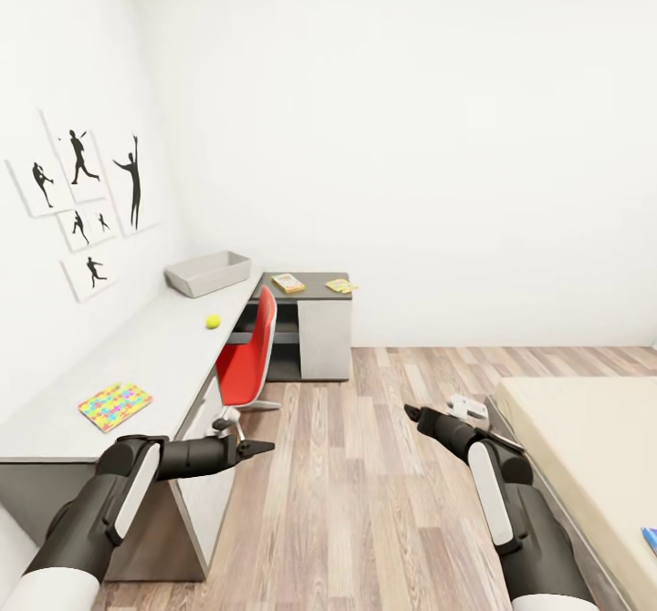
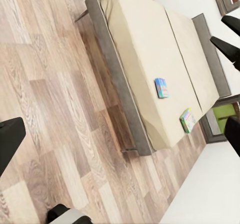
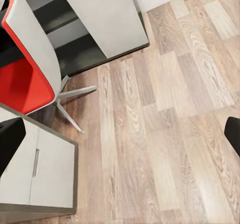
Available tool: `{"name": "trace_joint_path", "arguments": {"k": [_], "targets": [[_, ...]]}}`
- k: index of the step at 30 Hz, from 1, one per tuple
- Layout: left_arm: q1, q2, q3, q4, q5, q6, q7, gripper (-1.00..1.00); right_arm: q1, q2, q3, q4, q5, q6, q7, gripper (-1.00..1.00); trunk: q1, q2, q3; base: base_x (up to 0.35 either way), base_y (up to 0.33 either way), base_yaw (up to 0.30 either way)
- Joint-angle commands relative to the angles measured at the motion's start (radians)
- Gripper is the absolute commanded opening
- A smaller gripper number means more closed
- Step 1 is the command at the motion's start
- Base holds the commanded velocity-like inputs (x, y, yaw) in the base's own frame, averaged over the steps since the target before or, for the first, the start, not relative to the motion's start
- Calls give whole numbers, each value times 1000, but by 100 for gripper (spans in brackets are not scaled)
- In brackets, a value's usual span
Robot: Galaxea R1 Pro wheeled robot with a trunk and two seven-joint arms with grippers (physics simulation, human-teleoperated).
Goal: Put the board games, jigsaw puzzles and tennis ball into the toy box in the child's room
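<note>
At the bed's (image 1: pixel 584 447) near corner a blue box (image 1: pixel 651 538) is cut by the head view's right edge. The prints on the two small boxes (image 1: pixel 288 283) at the desk's (image 1: pixel 137 356) far end are too small to read. The chair (image 1: pixel 248 356) hides part of the desk's front edge. In the wrist views, each gripper's fingers come in from the left and right frame edges.

On the bench (image 1: pixel 137 356) I count one toy box (image 1: pixel 208 273), one ball (image 1: pixel 213 321) and three flat boxes (image 1: pixel 115 406) (I can't tell games from puzzles here). Two more boxes (image 2: pixel 161 87) lie on the bed (image 2: pixel 145 48). One chair (image 1: pixel 251 356), five wall pictures (image 1: pixel 133 182).
</note>
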Motion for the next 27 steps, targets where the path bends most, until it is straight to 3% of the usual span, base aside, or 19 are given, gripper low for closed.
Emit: {"name": "trace_joint_path", "arguments": {"k": [1,11,27], "targets": [[-1,1,1,0,0,5,-2,100,-1,2,-2,-1,-3,3,0,100,1,-2,-2,142,-86,0],[-1,7,2,0,0,5,2,100,-1,5,-2,-1,0,0,0,100,1,-2,-4,205,-171,0],[-1,15,2,-1,0,5,1,100,-1,4,1,34,0,11,-4,100,1,-2,-29,234,-201,0]]}}
